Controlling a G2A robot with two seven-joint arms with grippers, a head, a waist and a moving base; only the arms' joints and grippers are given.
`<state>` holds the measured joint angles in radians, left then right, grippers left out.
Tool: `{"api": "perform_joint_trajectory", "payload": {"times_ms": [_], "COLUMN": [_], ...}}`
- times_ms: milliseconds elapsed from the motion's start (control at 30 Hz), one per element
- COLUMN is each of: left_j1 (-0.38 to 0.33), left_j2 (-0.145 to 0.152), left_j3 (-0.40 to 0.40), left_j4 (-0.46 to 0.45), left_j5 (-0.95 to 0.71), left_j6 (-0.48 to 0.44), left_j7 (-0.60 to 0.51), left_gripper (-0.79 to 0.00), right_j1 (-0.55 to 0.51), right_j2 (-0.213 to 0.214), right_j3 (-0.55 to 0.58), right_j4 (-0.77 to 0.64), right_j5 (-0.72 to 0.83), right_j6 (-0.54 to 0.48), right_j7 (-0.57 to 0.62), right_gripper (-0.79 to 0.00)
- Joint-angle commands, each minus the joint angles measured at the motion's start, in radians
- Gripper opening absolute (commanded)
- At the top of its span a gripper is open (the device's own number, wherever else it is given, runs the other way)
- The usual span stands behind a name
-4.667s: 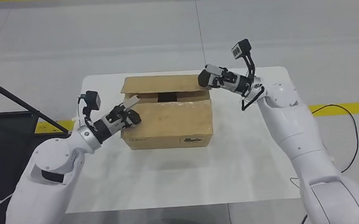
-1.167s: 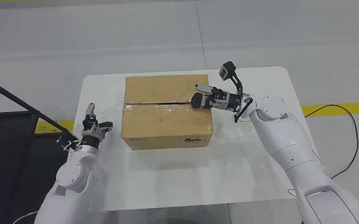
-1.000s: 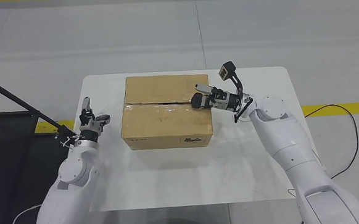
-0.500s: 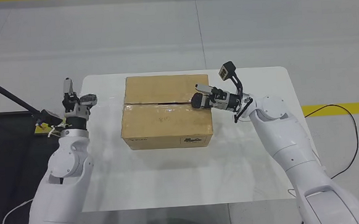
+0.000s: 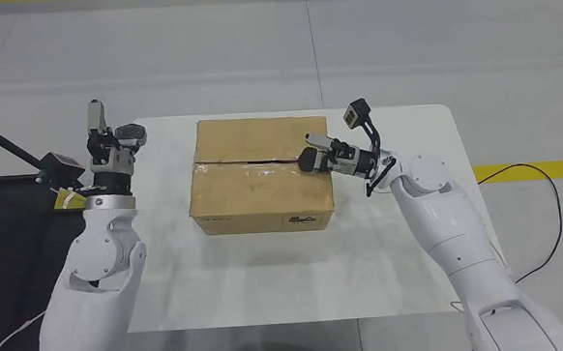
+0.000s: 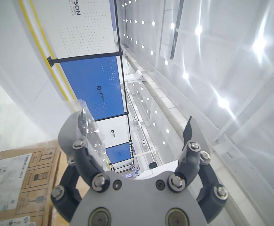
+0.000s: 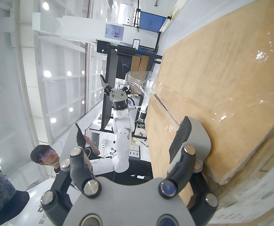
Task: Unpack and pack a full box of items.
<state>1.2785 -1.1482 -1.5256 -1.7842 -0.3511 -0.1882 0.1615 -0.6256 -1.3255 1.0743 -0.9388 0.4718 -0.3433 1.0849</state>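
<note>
On the middle of the white bench (image 5: 403, 255) stands the cardboard box (image 5: 261, 186), upright, both top flaps lying flat and meeting at a seam (image 5: 252, 161) that runs along its length. Clear tape (image 7: 192, 96) glints across that seam, which shows a narrow dark gap. The contents are hidden.

The right end effector (image 5: 311, 150) sits at the box's right end, level with the seam. Its fingers are spread and grip nothing. One finger (image 7: 182, 137) appears to rest on the top face near the edge, and the other stands off in the air.

The left end effector (image 5: 112, 124) is raised beside the bench's left edge, well apart from the box and pointing upward. Its fingers are likewise spread, with nothing between them. A scrap of clear film (image 6: 90, 126) clings to one finger.

Assessment: the step in hand is most likely the working of the top flaps, which have just been closed, as fits the close of packing.

Should the box need opening again, the next move calls for the right finger to catch under a flap edge at the seam gap and lift. The left arm would have to come down to the opposite end to steady the box or take the other flap. The clinging film may weaken that finger's hold.
</note>
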Motion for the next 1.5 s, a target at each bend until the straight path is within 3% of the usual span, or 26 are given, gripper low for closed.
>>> {"api": "perform_joint_trajectory", "payload": {"times_ms": [0,700,1467], "left_j1": [-0.004,-0.045,-0.100], "left_j2": [-0.002,-0.027,-0.060], "left_j3": [0.001,0.060,0.171], "left_j4": [-0.015,-0.129,-0.161], "left_j5": [0.006,0.069,0.091], "left_j6": [0.002,0.052,0.098], "left_j7": [-0.006,-0.042,-0.076], "left_gripper": [0.000,0.000,0.000], "right_j1": [-0.006,-0.014,-0.146], "right_j2": [0.001,-0.001,0.054], "right_j3": [0.003,0.003,0.174], "right_j4": [-0.007,-0.038,-0.227], "right_j5": [0.001,-0.032,-0.040], "right_j6": [0.002,-0.008,-0.024], "right_j7": [-0.001,-0.080,-0.100], "right_gripper": [0.000,0.000,0.000]}}
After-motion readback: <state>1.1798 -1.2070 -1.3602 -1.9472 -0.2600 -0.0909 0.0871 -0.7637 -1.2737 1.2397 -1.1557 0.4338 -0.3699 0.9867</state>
